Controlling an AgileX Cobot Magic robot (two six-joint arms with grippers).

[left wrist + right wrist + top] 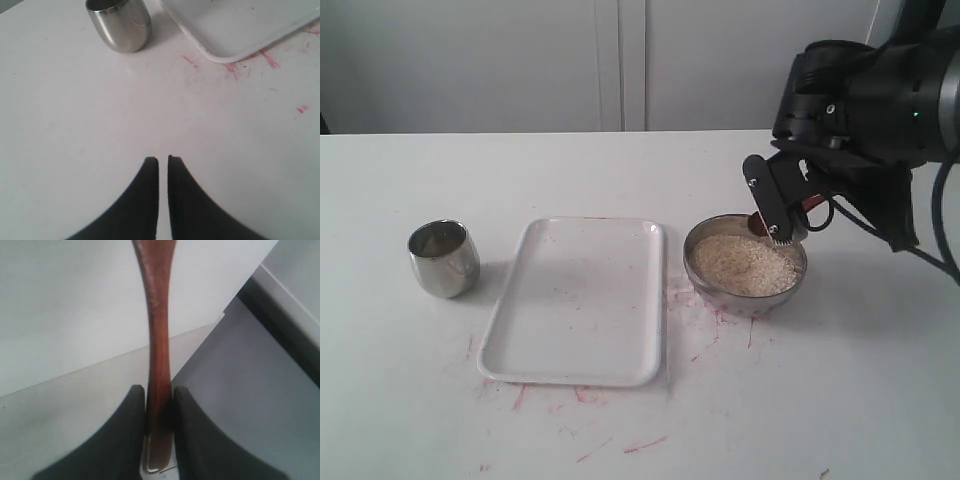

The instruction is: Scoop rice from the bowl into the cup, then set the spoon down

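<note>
The right tool (775, 213) is clamped on the slim handle of a dark reddish-brown wooden spoon (157, 330), above the far rim of a round shiny metal bowl (745, 302) full of pale rice grains (743, 265). Just left of the bowl lies a flat white rectangular tray (578, 300). Further left, apart, stands a small mirror-sided steel cup (444, 260). The left tool (161, 160), jaws nearly together on nothing, hovers over the bare white worktop (840, 400) near the cup. The worktop has red smears around the tray and lies open in front and to the right.
</note>
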